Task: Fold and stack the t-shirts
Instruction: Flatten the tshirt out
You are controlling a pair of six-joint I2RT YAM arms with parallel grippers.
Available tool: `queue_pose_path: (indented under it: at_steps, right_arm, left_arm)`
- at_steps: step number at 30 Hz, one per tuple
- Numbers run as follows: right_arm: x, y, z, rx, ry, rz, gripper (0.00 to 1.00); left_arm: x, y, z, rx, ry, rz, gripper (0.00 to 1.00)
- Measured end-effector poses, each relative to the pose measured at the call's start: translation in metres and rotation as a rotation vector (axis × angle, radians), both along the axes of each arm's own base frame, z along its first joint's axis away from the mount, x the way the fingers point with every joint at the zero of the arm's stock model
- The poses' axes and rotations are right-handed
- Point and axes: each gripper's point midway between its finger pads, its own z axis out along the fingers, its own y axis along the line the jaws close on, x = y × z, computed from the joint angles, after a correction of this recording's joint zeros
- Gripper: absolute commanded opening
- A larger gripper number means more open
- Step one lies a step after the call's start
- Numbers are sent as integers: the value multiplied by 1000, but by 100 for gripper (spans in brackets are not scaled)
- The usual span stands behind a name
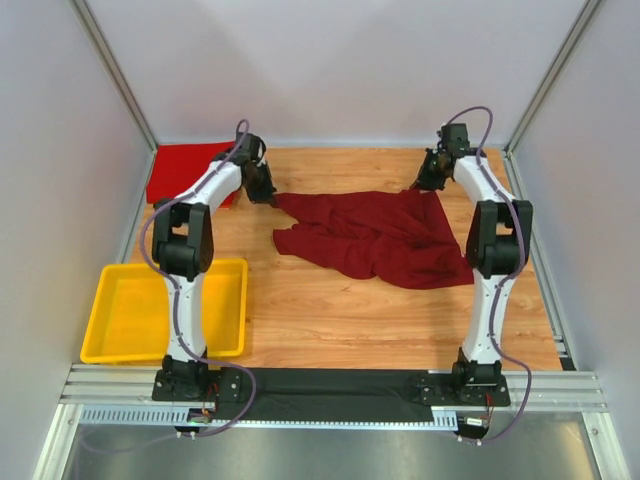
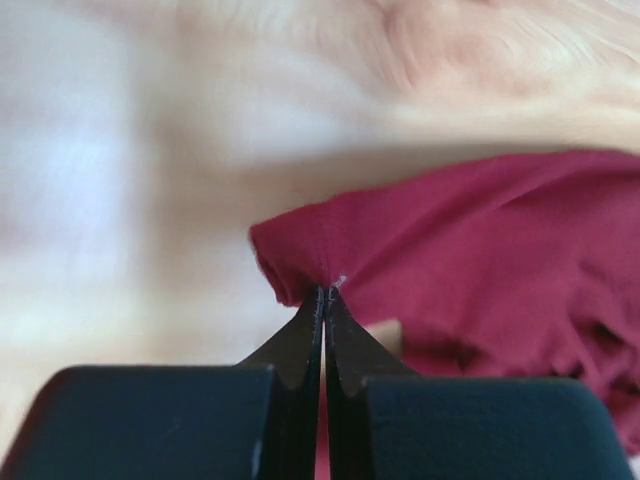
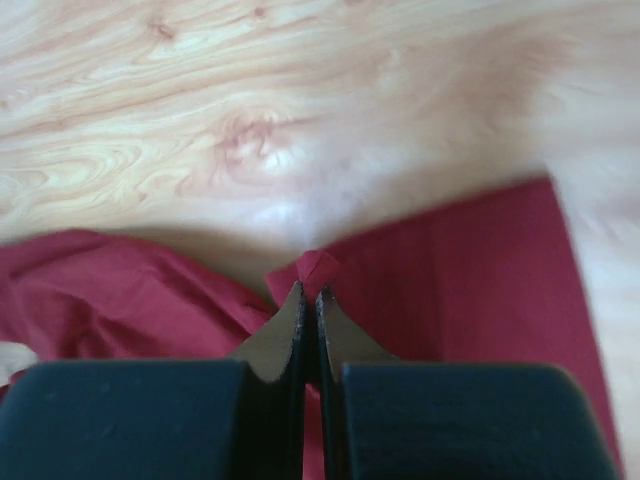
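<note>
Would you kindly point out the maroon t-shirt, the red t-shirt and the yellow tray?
maroon t-shirt [image 1: 380, 235]: top view, cloth middle.
red t-shirt [image 1: 180, 175]: top view, uncovered left part.
yellow tray [image 1: 96, 310]: top view, left rim.

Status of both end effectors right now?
Left end effector: shut on the maroon t-shirt, pinching a corner.
Right end effector: shut on the same shirt, pinching a fold.

Robot lab cell; white panel walls [image 1: 330, 60], aluminium rails [image 1: 550, 386], wooden tabletop [image 1: 350, 320]

no readable text, no labels, no brands, no numbers, no signs
</note>
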Motion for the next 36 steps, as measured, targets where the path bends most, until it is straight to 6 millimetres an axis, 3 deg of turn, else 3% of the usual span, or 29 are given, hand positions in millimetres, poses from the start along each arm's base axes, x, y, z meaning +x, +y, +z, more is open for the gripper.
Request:
queue_pose_path:
  at_steps: [2,6,8,10,12,17,19,22,26,30,32,36]
  right_arm:
    - [-13,-9,30,-35,-8,-44,0]
    - [-57,-31,121,-119,-109,-146,0]
    - [-84,-41,160,-153,-181,-194,0]
    - [-114,-49,186,-179,-220,-236,0]
    - [-139,-56,197,-196,-228,-274,0]
    - [-187,-64,189,-215,-167,-336,0]
    - [-200,-65,196,-208,-172,-358,0]
    - [-218,-65,224,-182,-245,-385,0]
    - [-249,-68,278,-151,-411,-425,0]
    - [-274,-75,310,-146,-524,-464,0]
    - [-279,-77,315,-151,-542,-475,0]
    - [-270,-79,301,-172,-508,-474,0]
  left_arm:
    - [-16,4,26,19,-17,5,0]
    - [-42,-4,121,-5,-190,-13,0]
    - [-59,-10,158,-24,-276,-27,0]
    - [-77,-14,178,-38,-323,-44,0]
    - [-96,-16,181,-45,-340,-61,0]
    - [-131,-4,141,-7,-238,-73,0]
    - [-140,-1,137,-2,-219,-77,0]
    - [-150,0,162,-27,-273,-84,0]
    - [-166,2,233,-82,-444,-88,0]
    - [-169,-1,289,-129,-576,-96,0]
    - [-168,-4,294,-138,-586,-104,0]
    - [-160,-7,274,-125,-530,-108,0]
